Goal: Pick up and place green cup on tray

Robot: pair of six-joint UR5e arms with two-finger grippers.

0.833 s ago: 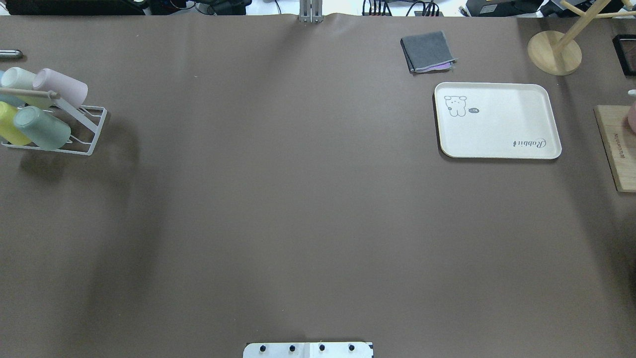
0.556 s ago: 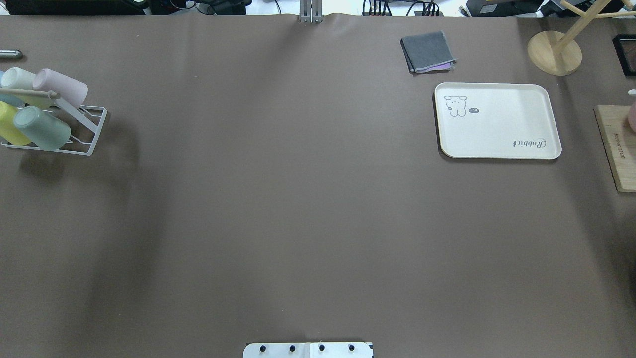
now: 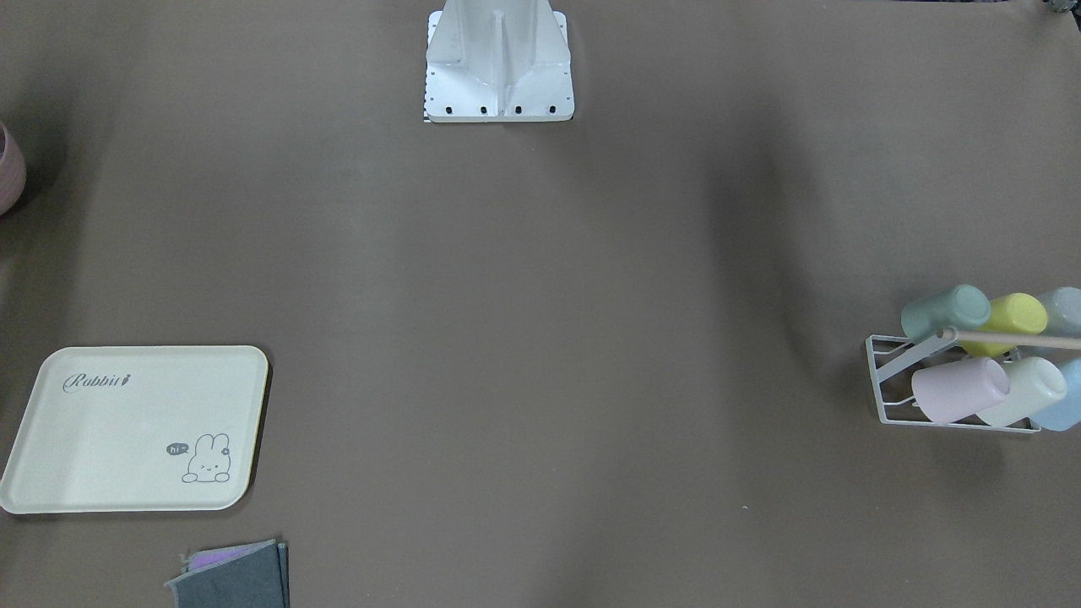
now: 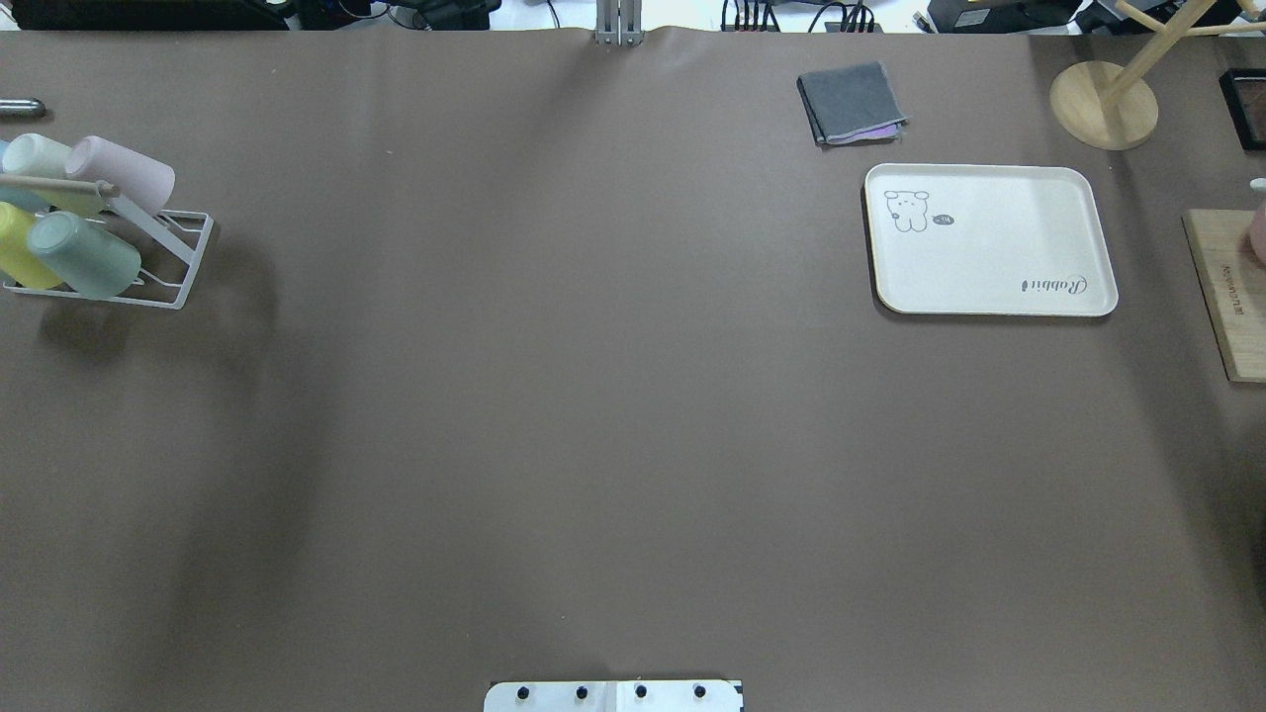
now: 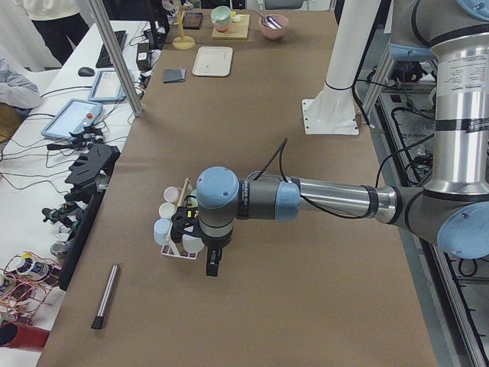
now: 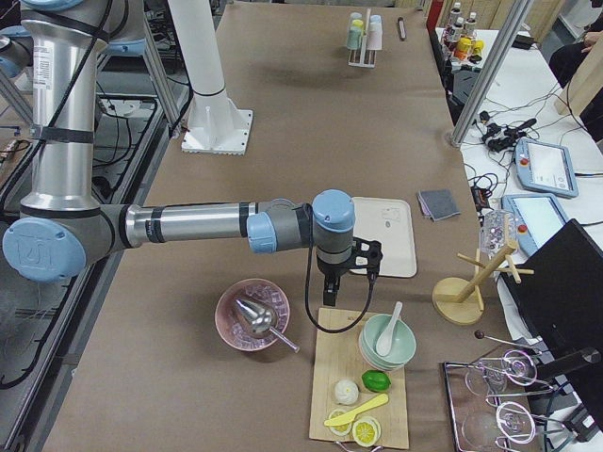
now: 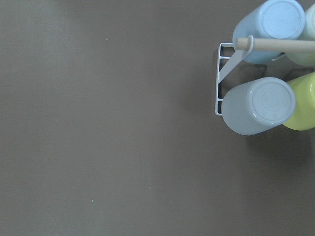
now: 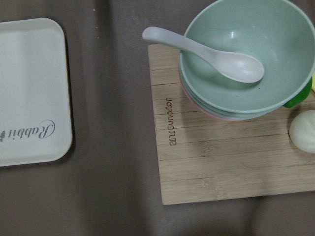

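Judging the green cup (image 4: 84,255) on the rack (image 4: 148,229) light, stiff, slick, we'd pinch its wall near the base; left gripper (image 5: 212,265) and right gripper (image 6: 329,294) fingers' state we cannot tell.

Left gripper (image 5: 212,267) and right gripper (image 6: 329,296) appear only in the side views, too small to tell how the jaws stand. Cup rack (image 4: 178,303) cut by overhead's left edge. Green cup (image 4: 84,255): mouth hidden, only base and side show. Tray (image 8: 29,93) cut by right wrist view's left edge. Wooden board (image 4: 1231,307) cut at overhead's right edge.
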